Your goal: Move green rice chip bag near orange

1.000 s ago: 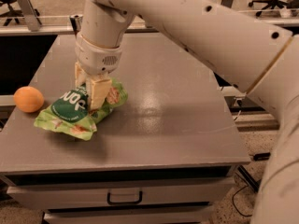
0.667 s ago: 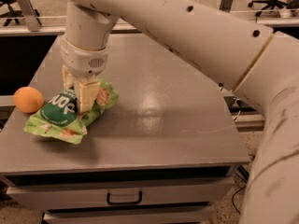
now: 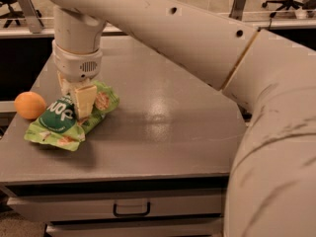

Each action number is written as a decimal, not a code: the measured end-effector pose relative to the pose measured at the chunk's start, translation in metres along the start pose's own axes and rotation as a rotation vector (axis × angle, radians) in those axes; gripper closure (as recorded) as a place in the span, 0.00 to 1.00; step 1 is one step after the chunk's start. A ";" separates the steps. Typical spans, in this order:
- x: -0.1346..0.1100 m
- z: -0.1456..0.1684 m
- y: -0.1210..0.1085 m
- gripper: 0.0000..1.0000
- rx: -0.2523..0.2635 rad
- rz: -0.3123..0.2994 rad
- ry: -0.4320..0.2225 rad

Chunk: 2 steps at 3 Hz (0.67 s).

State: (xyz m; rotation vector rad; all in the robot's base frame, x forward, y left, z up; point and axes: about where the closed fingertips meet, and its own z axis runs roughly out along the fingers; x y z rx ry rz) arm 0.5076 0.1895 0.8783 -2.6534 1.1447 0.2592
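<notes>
I am seeing the green rice chip bag point(image 3: 55, 123), a crinkly light-green foil pouch, lying further to the left than a second ago. Its left end is now sitting just beside the orange point(image 3: 29, 105), a small, smooth, round fruit that is resting where it was, near the left edge. I cannot tell whether the two are touching.

The pouch is lying flat and slightly slanted, its lower end pointing toward the front left corner. It is showing a dark green oval with white letters, and chip pictures on its pale creased skin. Its upper right part is bunching up behind the fingers.

The gripper point(image 3: 76, 107) is standing straight down on the pouch's middle, pale fingers point(image 3: 85, 98) opening to release the crinkled foil.

Above it, the white arm point(image 3: 173, 28) is stretching across from the right and filling much of my view. Everything is sitting on the grey flat-topped table point(image 3: 173, 117), which is showing a drawer with a dark handle point(image 3: 131, 210) along its front.
</notes>
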 end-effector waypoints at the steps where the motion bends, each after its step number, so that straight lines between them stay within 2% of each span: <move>1: 0.002 0.005 -0.009 0.00 0.000 0.006 0.024; 2: 0.002 0.005 -0.009 0.00 0.000 0.006 0.024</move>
